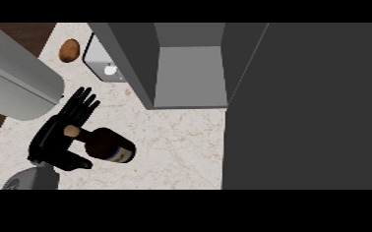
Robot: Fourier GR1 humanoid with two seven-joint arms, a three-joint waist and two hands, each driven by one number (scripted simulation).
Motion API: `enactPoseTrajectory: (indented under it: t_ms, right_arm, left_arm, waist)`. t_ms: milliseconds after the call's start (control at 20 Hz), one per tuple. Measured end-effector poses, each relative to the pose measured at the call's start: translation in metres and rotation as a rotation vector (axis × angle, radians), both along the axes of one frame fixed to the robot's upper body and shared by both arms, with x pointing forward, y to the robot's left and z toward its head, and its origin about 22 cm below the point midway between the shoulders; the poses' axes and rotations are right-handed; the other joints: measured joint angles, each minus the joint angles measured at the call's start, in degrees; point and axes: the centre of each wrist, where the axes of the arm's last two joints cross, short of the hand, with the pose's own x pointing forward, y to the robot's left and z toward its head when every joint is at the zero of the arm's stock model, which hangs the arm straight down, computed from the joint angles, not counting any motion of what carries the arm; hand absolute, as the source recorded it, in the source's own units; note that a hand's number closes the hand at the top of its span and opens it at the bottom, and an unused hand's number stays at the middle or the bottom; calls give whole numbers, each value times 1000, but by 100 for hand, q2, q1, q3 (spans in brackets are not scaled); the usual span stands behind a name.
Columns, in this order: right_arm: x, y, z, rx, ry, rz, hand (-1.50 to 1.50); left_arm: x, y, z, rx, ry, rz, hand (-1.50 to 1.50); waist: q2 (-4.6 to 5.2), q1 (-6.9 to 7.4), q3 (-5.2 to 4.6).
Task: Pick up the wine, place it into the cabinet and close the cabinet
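On the counter's lower left: wine sits on the counter with its cork end in front of the palm of the left hand; I cannot tell whether it is upright or tipped.
Left-hand fingers: the fingers are straight and spread past the cork, and the thumb lies low beside the dark body. Nothing is wrapped round the bottle yet.
Right hand: out of sight.
Cabinet: the cabinet is open, up and to the right of the wine and well apart from it. Its door is swung out along the right.
Step in hand: most likely taking hold of the wine.
Doing it well: curl the fingers round the body, not the cork, with the thumb opposite, and lift only once the hold is settled.
Carrying: aim for the opening's middle, keeping off the left wall and the door's edge.
Risk: a hold at the neck alone could let the bottle swing or slip.
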Motion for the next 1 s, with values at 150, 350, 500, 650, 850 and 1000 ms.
enactPoseTrajectory:
  t_ms: [150,350,500,650,850,1000]
  right_arm:
    - [-1,4,-2,23,1,10,-150]
    - [0,3,0,13,0,15,-150]
    - [2,2,1,8,-3,16,-150]
    - [0,1,0,10,-1,13,-150]
    - [2,0,2,9,-5,12,-150]
    - [0,2,-2,31,-1,16,-150]
  left_arm:
    - [1,-1,-15,-30,17,-46,-150]
    - [-6,0,-38,-66,40,-79,-150]
    - [-12,-3,-55,-99,66,-96,-150]
    - [-7,-1,-63,-119,86,-103,-150]
    - [-5,-10,-77,-133,107,-99,-150]
    - [-1,-13,-83,-157,121,-80,-150]
  waist:
    - [-1,3,-1]
    - [0,12,-2]
    - [0,16,-2]
    - [1,-1,-2]
    - [4,1,-3]
    - [4,-11,-4]
